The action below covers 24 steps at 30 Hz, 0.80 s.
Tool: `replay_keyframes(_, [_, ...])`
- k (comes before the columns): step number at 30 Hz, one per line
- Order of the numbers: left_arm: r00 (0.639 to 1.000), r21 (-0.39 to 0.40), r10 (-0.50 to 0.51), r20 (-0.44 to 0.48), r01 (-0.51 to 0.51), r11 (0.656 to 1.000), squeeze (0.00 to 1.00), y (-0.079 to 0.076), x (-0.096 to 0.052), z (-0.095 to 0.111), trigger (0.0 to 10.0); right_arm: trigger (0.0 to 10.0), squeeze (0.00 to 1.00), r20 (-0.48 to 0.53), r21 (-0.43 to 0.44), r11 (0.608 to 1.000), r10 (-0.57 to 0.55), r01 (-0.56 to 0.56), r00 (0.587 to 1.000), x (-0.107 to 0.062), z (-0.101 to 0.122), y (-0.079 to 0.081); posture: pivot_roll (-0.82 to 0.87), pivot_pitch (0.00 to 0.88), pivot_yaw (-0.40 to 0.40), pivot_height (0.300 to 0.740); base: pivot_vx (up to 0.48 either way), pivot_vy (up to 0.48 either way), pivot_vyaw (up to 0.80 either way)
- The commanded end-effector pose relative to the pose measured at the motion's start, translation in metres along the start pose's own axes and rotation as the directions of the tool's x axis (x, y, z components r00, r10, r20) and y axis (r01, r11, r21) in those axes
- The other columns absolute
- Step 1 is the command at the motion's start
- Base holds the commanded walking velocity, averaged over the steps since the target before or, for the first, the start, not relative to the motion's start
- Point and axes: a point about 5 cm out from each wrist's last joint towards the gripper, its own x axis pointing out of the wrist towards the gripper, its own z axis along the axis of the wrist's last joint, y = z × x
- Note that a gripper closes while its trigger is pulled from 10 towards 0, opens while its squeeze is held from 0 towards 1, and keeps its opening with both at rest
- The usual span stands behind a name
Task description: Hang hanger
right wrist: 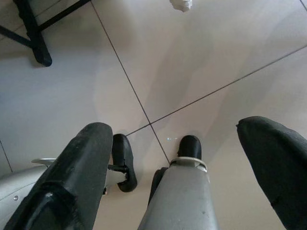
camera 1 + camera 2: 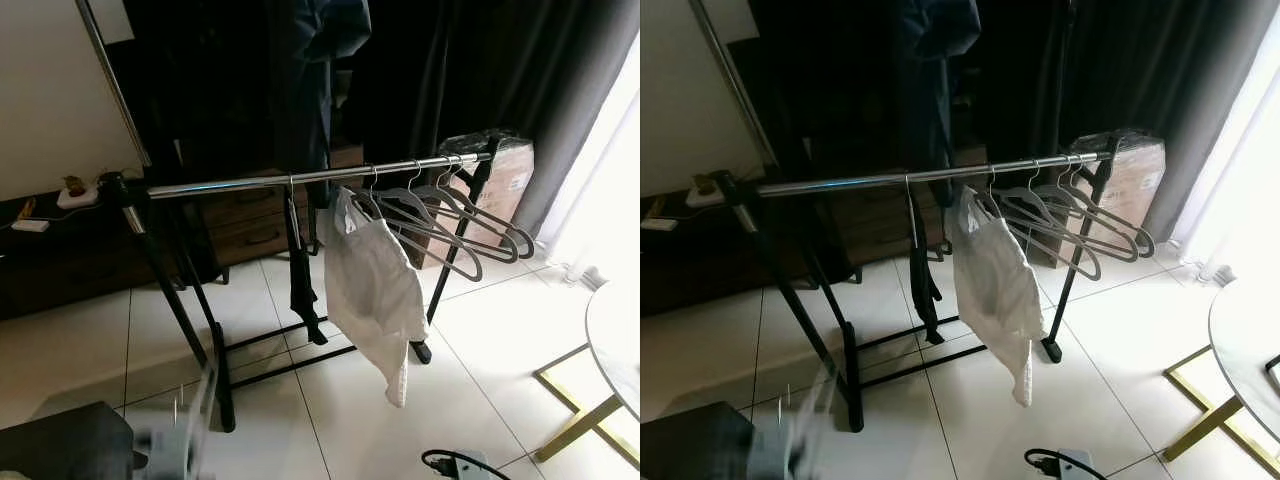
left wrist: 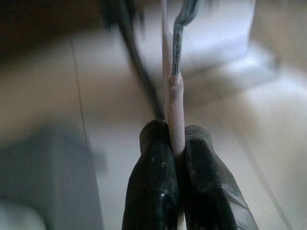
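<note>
Gripping the hanger [image 3: 175, 103] by its pinkish bar, my left gripper [image 3: 176, 141] had both fingers clamped on it, low at my left side. My right gripper [image 1: 175, 129] hung spread wide above the tiled floor [image 1: 201, 57]. Ahead stood the clothes rail [image 2: 300, 178].

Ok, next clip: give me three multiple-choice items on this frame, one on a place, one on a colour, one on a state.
1. Where does the white garment hang?
A. On the rail, between the dark garment and the empty hangers
B. Over a chair
C. Folded in a basket

2. What colour is the rail?
A. Red
B. Silver
C. Gold

3. How is the left gripper?
A. Open and empty
B. Shut on a sock
C. Shut on the hanger

Answers: 1 A, it dangles from the rail beside the grey hangers; 2 B, the bar shines like chrome; 3 C, the left wrist view shows both fingers pressed on the hanger's stem.
</note>
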Motion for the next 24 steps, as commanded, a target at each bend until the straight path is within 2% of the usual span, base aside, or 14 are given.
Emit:
replay_keyframes(1, [1.0,-0.038,0.025,0.014,-0.025,0.999,0.0,-0.005,-0.005,-0.005,10.0,10.0,0.0,-0.021,-0.004,1.0,-0.013,0.013,1.0,-0.001,-0.006,-0.004,-0.01,0.026,0.032,0.74,0.0,0.0,0.0])
replay_keyframes(6, [0.993,-0.12,-0.027,0.115,0.041,0.992,0.0,-0.014,-0.001,0.014,10.0,10.0,0.0,-0.028,-0.007,1.0,-0.022,0.022,0.999,-0.002,-0.008,-0.007,-0.01,0.039,0.027,0.74,0.0,-0.441,0.0])
replay_keyframes(11, [0.975,-0.089,-0.064,0.214,0.084,0.992,0.0,-0.019,-0.004,0.03,10.0,10.0,0.0,-0.033,-0.005,1.0,-0.026,0.026,0.999,-0.003,-0.01,-0.008,-0.01,0.048,0.028,0.74,0.0,0.0,0.0])
replay_keyframes(13, [0.97,-0.088,-0.054,0.237,0.076,0.993,0.0,-0.018,-0.006,0.033,10.0,10.0,0.0,-0.034,-0.007,1.0,-0.026,0.026,0.999,-0.003,-0.011,-0.009,-0.01,0.05,0.027,0.74,0.0,0.0,0.0])
replay_keyframes(15, [0.953,-0.113,-0.002,0.304,0.039,0.993,0.0,-0.013,-0.015,0.04,10.0,10.0,0.0,-0.042,-0.02,1.0,-0.024,0.023,0.999,-0.003,-0.013,-0.009,0.0,0.057,0.025,0.74,0.0,0.0,0.0])
replay_keyframes(18, [0.944,-0.137,0.048,0.326,-0.003,0.991,0.0,-0.008,-0.023,0.042,10.0,10.0,0.0,-0.044,-0.022,0.999,-0.024,0.023,0.999,-0.004,-0.014,-0.01,0.0,0.064,0.02,0.74,0.0,0.0,0.0])
replay_keyframes(23, [0.931,-0.144,0.069,0.358,-0.018,0.989,0.0,-0.006,-0.025,0.052,10.0,10.0,0.0,-0.047,-0.026,0.999,-0.024,0.023,0.999,-0.003,-0.015,-0.008,0.01,0.068,0.017,0.74,0.0,0.0,0.0])
replay_keyframes(24, [0.927,-0.142,0.05,0.373,0.004,0.99,0.0,-0.008,-0.024,0.057,10.0,10.0,0.0,-0.046,-0.026,0.999,-0.023,0.022,0.999,-0.003,-0.016,-0.007,0.01,0.069,0.017,0.74,0.0,0.0,0.0])
